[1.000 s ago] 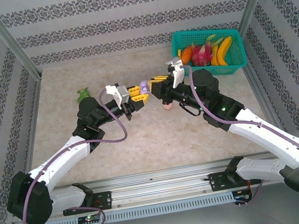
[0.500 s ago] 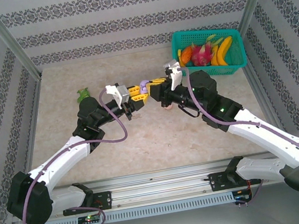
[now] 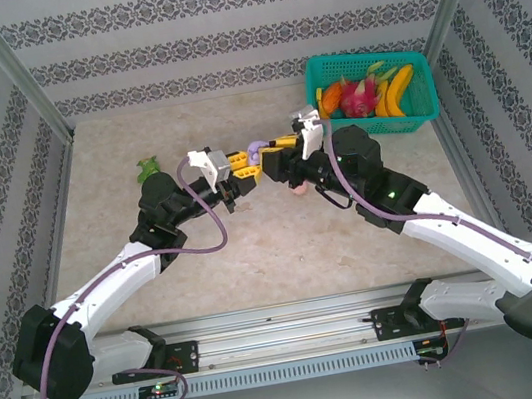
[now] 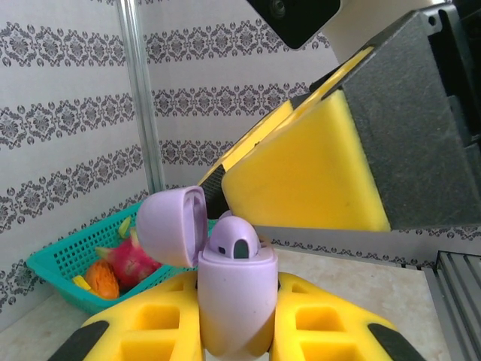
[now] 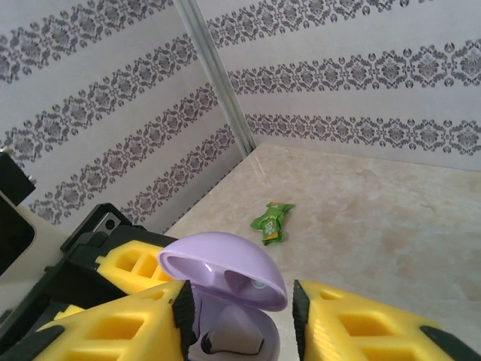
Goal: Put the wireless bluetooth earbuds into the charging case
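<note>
My left gripper (image 4: pixel 237 320) is shut on the body of a purple charging case (image 4: pixel 237 289), held upright above the table's middle (image 3: pixel 255 149). Its lid (image 4: pixel 169 226) is hinged open. A purple earbud (image 4: pixel 233 239) sits in the case with its rounded head showing. My right gripper (image 5: pixel 239 316) is open, its yellow fingers (image 5: pixel 361 331) standing on either side of the case (image 5: pixel 225 335) and lid (image 5: pixel 225 267), with a gap on the right. In the top view the right gripper (image 3: pixel 273 148) meets the left gripper (image 3: pixel 245 162) tip to tip.
A small pink object (image 3: pixel 298 190) lies on the table, partly under the right arm. A green wrapper (image 3: pixel 148 165) lies at the left. A teal basket (image 3: pixel 375 119) of fruit stands at the back right. Patterned walls enclose the table.
The right gripper's jaws have spread apart around the case and it has edged slightly left. The left gripper has kept still with the case.
</note>
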Controlling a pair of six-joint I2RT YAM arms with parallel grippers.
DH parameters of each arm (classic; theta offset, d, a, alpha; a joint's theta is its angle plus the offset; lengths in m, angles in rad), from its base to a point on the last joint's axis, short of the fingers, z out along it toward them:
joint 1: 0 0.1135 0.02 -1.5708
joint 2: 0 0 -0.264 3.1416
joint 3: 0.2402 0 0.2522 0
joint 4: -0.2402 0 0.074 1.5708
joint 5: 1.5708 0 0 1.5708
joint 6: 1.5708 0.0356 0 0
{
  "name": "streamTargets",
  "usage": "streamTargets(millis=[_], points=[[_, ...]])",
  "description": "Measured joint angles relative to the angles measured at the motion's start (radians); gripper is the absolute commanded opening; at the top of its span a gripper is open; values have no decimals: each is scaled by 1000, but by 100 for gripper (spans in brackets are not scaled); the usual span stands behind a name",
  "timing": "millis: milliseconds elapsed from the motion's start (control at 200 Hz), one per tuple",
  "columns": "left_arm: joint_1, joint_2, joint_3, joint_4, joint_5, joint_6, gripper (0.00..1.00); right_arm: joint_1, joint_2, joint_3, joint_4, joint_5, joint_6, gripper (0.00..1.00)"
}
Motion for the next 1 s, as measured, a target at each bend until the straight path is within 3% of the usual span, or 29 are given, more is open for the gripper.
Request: streamTargets(millis=[305, 575, 729, 1004], points=[[-3, 17, -5, 62, 2, -12, 0, -25, -7, 51, -53, -14, 68, 60], [-8, 34, -43, 88, 1, -26, 0, -84, -40, 146, -97, -45, 132, 60], [-9, 34, -67, 97, 2, -26, 0, -173, 22, 244, -180, -99, 168, 54], [-10, 36, -79, 99, 6, -26, 0, -257, 316, 364, -323, -259, 196, 33]])
